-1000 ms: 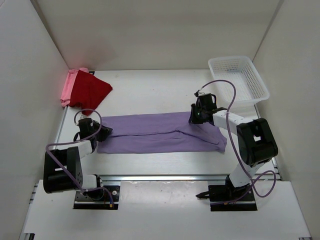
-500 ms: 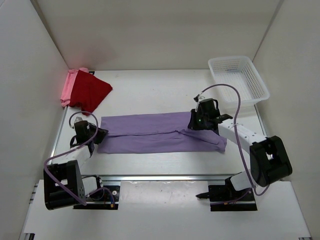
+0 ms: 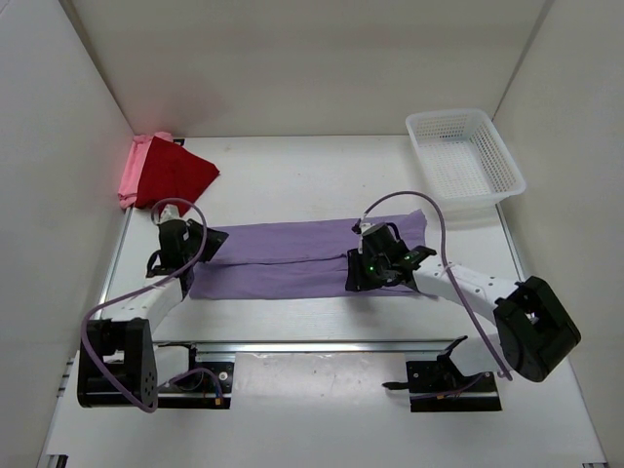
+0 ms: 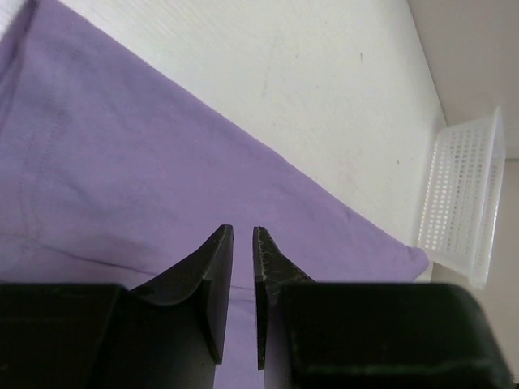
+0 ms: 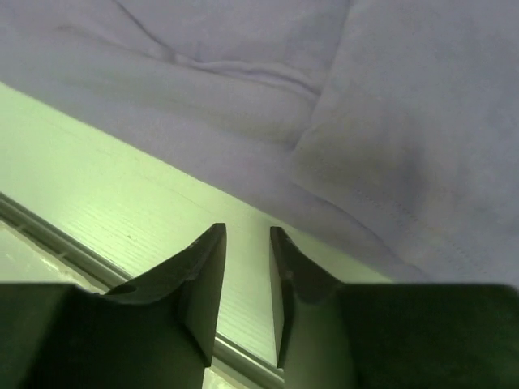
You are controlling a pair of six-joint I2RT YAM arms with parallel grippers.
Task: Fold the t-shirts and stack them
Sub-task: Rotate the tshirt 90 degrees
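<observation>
The lavender purple t-shirt (image 3: 283,258) lies stretched left to right across the middle of the table, its right end doubled over. My left gripper (image 3: 202,251) hovers low over its left end. In the left wrist view the left gripper (image 4: 242,231) has a narrow gap, with purple cloth (image 4: 146,178) showing through and nothing pinched. My right gripper (image 3: 355,276) sits at the shirt's near edge, right of centre. In the right wrist view the right gripper (image 5: 247,229) is open over bare table, with the fabric (image 5: 381,121) just beyond. The dark red shirt (image 3: 180,175) lies on the pink shirt (image 3: 131,175) at the back left.
A white mesh basket (image 3: 466,156) stands at the back right corner, and the basket (image 4: 462,203) also shows in the left wrist view. White walls close in the table on three sides. A metal rail (image 3: 322,345) runs along the near edge in front of the arm bases.
The right gripper swept left and nearer, drawing the shirt's right end over itself, then opened its jaws. The left gripper shifted slightly farther and right onto the shirt's left end.
</observation>
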